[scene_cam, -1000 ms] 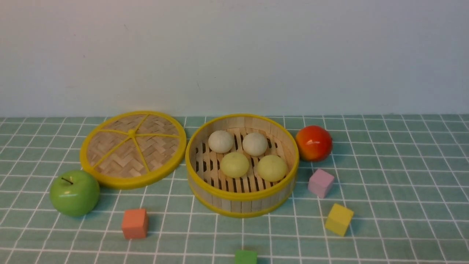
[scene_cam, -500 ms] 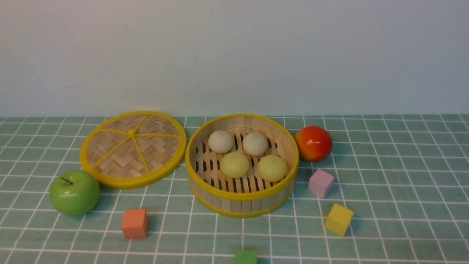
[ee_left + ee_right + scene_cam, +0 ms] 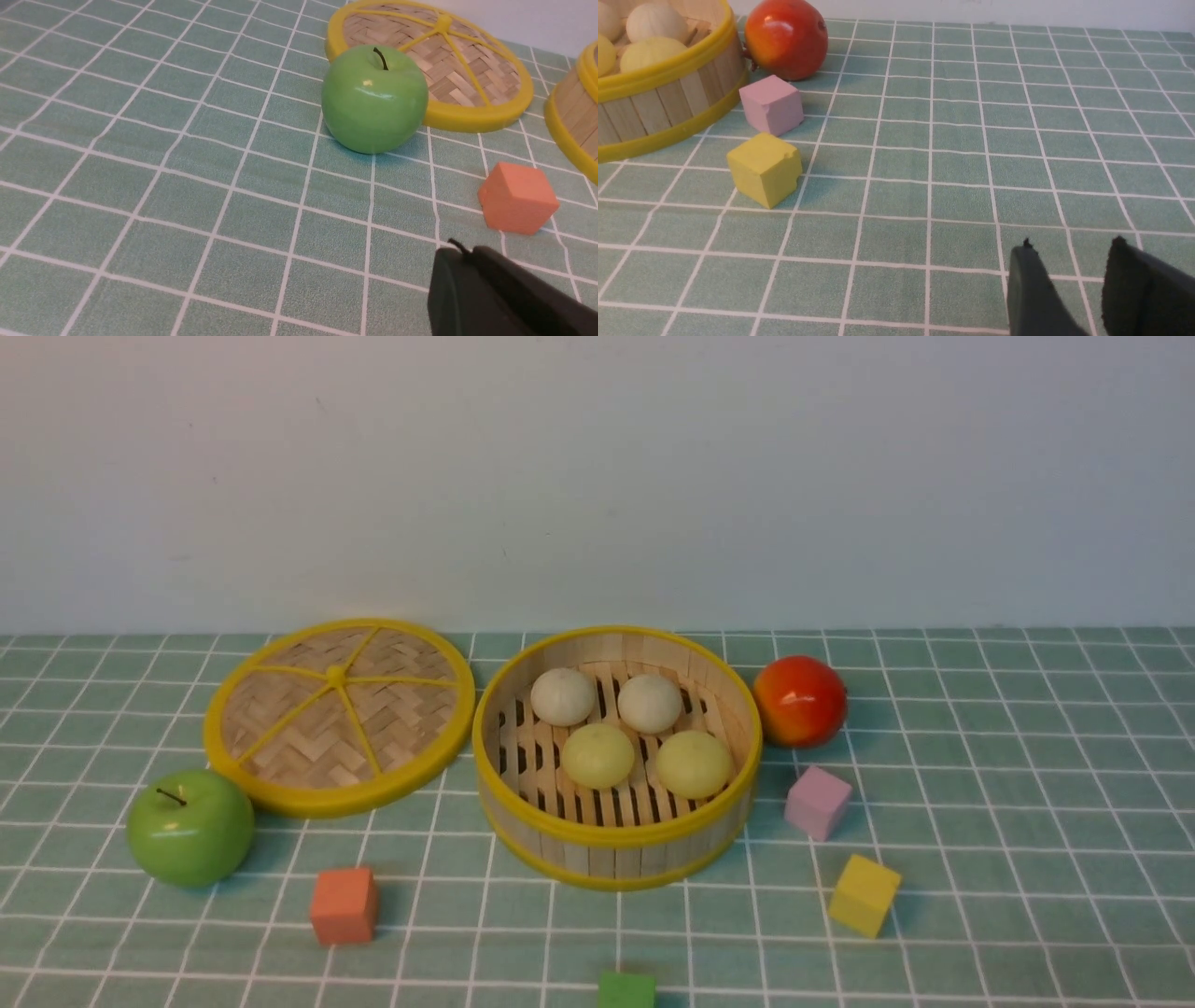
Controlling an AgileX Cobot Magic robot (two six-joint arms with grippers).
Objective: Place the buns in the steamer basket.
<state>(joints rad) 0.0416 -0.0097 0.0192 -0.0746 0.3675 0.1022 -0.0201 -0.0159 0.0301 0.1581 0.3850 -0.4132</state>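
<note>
The steamer basket [image 3: 616, 845] stands in the middle of the table. Two off-white buns [image 3: 563, 696] [image 3: 650, 703] and two pale yellow-green buns [image 3: 597, 755] [image 3: 694, 763] lie on its slatted floor. Part of the basket [image 3: 668, 98] with buns [image 3: 656, 22] also shows in the right wrist view. My left gripper [image 3: 462, 254] is shut and empty, low over the cloth near the orange cube. My right gripper [image 3: 1071, 247] is open and empty, over bare cloth well away from the basket. Neither gripper shows in the front view.
The flat woven lid [image 3: 338, 714] lies left of the basket, a green apple [image 3: 189, 826] in front of it. A red-orange fruit [image 3: 799, 700] sits right of the basket. Orange [image 3: 344, 904], pink [image 3: 817, 801], yellow [image 3: 864, 893] and green [image 3: 626, 989] cubes lie in front.
</note>
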